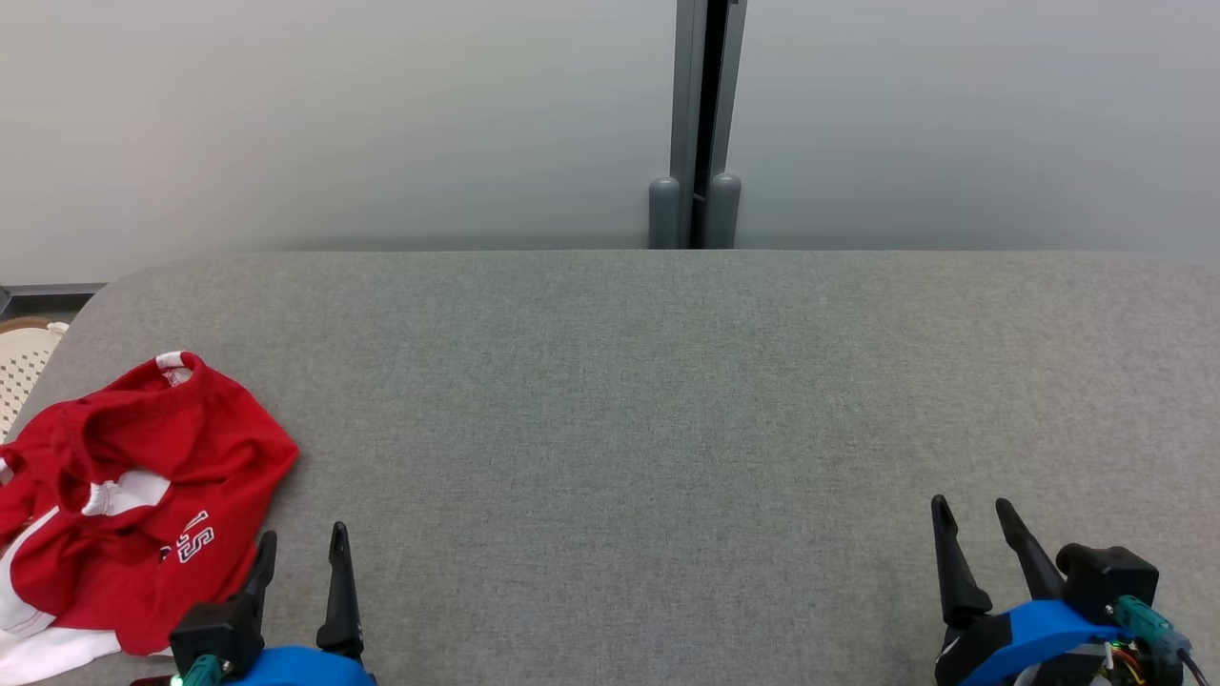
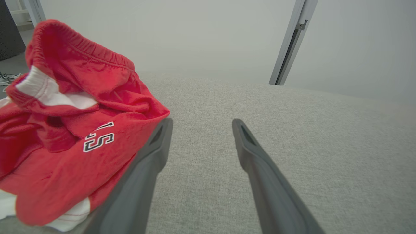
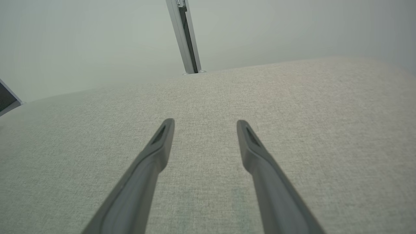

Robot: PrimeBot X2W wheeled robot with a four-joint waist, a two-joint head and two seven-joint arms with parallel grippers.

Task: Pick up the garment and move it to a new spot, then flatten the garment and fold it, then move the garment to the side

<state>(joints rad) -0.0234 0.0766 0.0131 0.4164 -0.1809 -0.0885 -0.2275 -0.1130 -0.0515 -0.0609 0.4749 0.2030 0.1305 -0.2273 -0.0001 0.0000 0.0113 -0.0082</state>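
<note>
The garment (image 1: 133, 495), a red piece with white trim and white lettering edged in black, is lying crumpled in a heap at the near left corner of the grey fabric-covered tabletop (image 1: 667, 400). Its gathered elastic band is bunching up at the top of the pile. A white strip is spilling out at the near edge.

The left end effector (image 1: 302, 535) is sitting just beside the right side of the heap, its two dark fingers standing apart and gripping nothing. In the left wrist view one finger (image 2: 152, 156) is overlapping the edge of the red cloth, but I cannot tell whether it is touching the cloth or passing in front of it. The other finger is pointing over bare grey surface.

The right end effector (image 1: 971, 505) is sitting at the near right of the tabletop, well apart from the garment. Its fingers are likewise spread, with plain grey fabric showing between them in the right wrist view.

Beyond the far edge, pale wall panels are meeting at a grey vertical post (image 1: 703, 114). A pale perforated basket (image 1: 24, 357) is peeking in past the tabletop's left corner.
</note>
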